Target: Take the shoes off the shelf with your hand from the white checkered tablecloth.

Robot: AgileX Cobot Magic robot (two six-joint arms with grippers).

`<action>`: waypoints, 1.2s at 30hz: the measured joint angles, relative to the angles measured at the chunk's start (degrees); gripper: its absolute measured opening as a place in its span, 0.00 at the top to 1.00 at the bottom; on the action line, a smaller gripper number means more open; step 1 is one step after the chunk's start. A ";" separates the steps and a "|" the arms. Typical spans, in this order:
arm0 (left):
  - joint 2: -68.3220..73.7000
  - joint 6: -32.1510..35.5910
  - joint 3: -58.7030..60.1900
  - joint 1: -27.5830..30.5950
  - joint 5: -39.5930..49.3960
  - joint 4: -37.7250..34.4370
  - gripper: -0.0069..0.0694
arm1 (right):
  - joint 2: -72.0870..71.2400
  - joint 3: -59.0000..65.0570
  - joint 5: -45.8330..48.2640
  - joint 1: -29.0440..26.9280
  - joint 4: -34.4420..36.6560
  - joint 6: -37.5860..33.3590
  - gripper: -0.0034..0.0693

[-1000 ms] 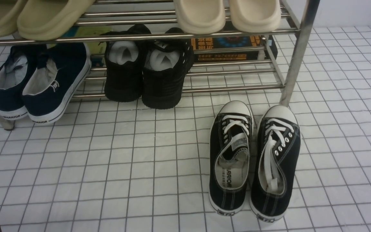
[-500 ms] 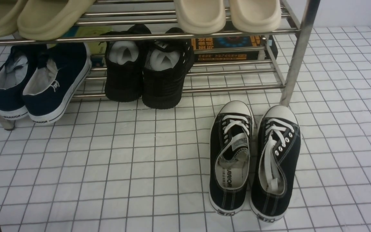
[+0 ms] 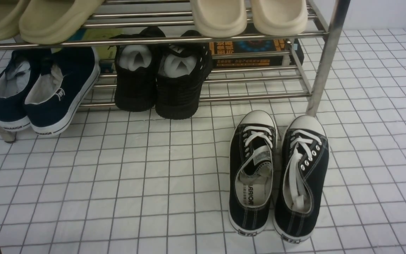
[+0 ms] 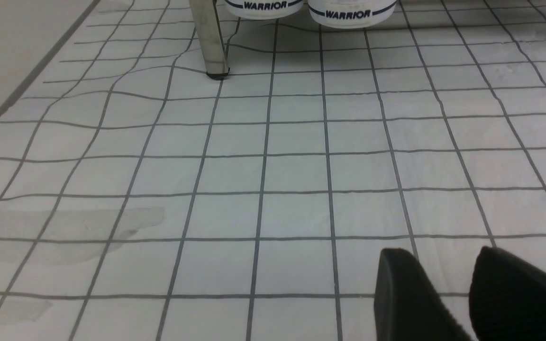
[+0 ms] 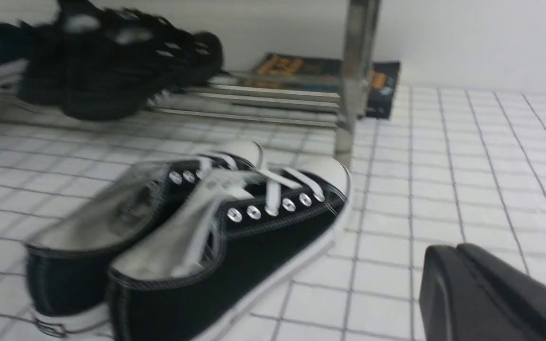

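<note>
The shoes [image 3: 278, 174] stand side by side on the white checkered tablecloth [image 3: 118, 183], just in front of the shelf [image 3: 321, 70], with their white toe caps pointing to its right front leg. They are not on any tier, so I judge that the removal itself is done and what remains is to leave them tidy and pull the arms clear.

To do this well, the right gripper [image 5: 486, 293] should back away straight and low, without brushing the heel of the nearer shoe, because the pair is light and would turn easily on the cloth. The cloth is creased, so a dragging finger could pull it and shift the shoes.

The front view shows the whole pair, the navy sneakers [image 3: 41, 90] and the black mesh shoes [image 3: 160, 76] on the lower tier, and the pale slippers [image 3: 248, 16] above, but of the arms only a dark gripper tip at the bottom left corner. The right wrist view shows that the right gripper is near the pair, apart from it and holding nothing; both fingers are visible, closed together. The left wrist view shows the left gripper [image 4: 448, 289] with a gap between its fingers, released and empty, over bare cloth.
</note>
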 joint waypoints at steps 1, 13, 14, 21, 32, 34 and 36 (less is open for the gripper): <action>0.00 0.00 0.00 0.00 0.00 0.00 0.60 | -0.21 1.31 1.86 -3.60 0.00 0.00 0.95; 0.00 0.00 0.00 0.00 0.00 0.06 0.60 | -0.21 1.09 10.27 -13.32 0.00 -0.20 0.93; 0.00 0.00 0.00 0.00 0.00 0.06 0.60 | -0.21 1.09 10.33 -13.32 0.00 -0.20 0.93; 0.00 0.00 0.00 0.00 0.00 0.06 0.60 | -0.21 1.09 10.38 -13.32 0.00 -0.20 0.92; 0.00 0.00 0.00 0.00 0.00 0.06 0.60 | -0.21 1.09 10.42 -13.39 0.00 -0.20 0.91; 0.00 0.00 0.00 0.00 0.00 0.06 0.60 | -0.21 1.09 10.42 -13.39 0.00 -0.20 0.91; 0.00 0.00 0.00 0.00 0.00 0.06 0.60 | -0.21 1.09 10.42 -13.39 0.00 -0.20 0.91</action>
